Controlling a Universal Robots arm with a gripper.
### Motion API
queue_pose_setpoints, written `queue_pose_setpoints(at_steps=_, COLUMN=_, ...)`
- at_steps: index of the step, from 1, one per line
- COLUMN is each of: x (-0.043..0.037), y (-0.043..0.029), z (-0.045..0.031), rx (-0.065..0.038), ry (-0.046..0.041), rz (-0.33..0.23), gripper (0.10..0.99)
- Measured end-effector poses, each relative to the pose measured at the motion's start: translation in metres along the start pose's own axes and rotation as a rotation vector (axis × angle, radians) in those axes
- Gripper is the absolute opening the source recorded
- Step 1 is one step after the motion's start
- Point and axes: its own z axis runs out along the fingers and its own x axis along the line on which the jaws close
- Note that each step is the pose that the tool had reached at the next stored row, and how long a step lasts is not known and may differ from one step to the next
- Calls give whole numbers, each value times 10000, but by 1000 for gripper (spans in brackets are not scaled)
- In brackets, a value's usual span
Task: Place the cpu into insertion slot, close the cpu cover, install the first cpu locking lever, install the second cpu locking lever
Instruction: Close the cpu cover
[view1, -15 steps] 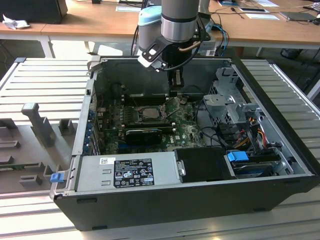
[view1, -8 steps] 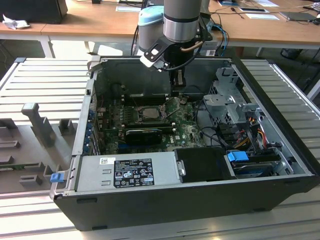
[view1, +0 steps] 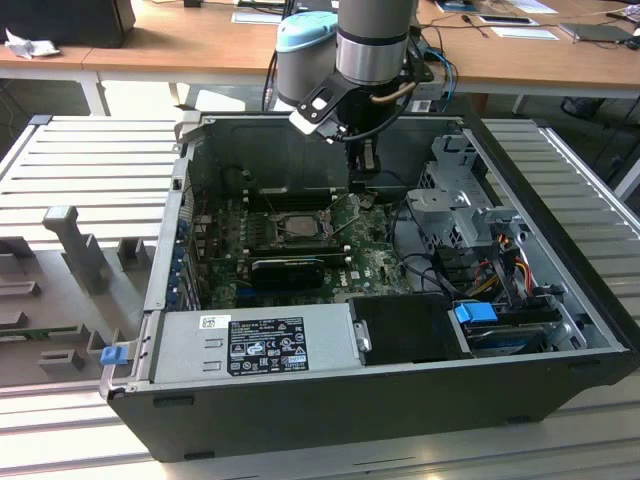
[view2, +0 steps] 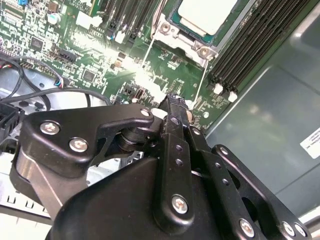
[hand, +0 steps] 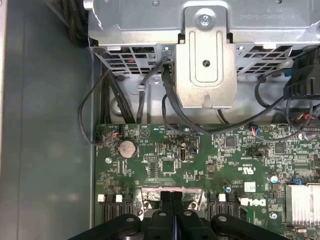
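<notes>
Cpu (view2: 207, 15) in, cpu cover (view2: 195, 34) seems down, levers (view2: 201, 82) look undone.
Clenched, empty tool (view1: 361, 188) hovers at the cpu's 2 o'clock in the exterior view.

Board (view1: 300, 262) green w/ blk slots (view2: 252, 37); cpu (view2: 207, 15) silver-grey top. Tool (hand: 171, 200) matte blk, silver screws (view2: 180, 203). Arm (view1: 375, 40) silver-grey, cap (view1: 305, 30) lt blue. Case (view1: 400, 410) dark grey/blk. PSU (view1: 190, 350) grey, blk label (view1: 268, 345). Drive clip (view1: 475, 312) blue. Drive cage (hand: 205, 60) bare silver. Cables (view1: 500, 262) blk, some orange/yellow. Platform (view1: 90, 160) pale grey, ribbed stripes. Desk (view1: 200, 45) brown wood.
</notes>
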Motion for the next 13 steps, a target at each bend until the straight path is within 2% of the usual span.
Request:
queue_pose_setpoints(at_steps=8, x=9, y=77, z=5, rx=0, ry=-1, rz=0, gripper=106)
queue_pose_setpoints(at_steps=13, x=6, y=93, z=92, rx=-3, ry=-4, rz=-2, gripper=106)
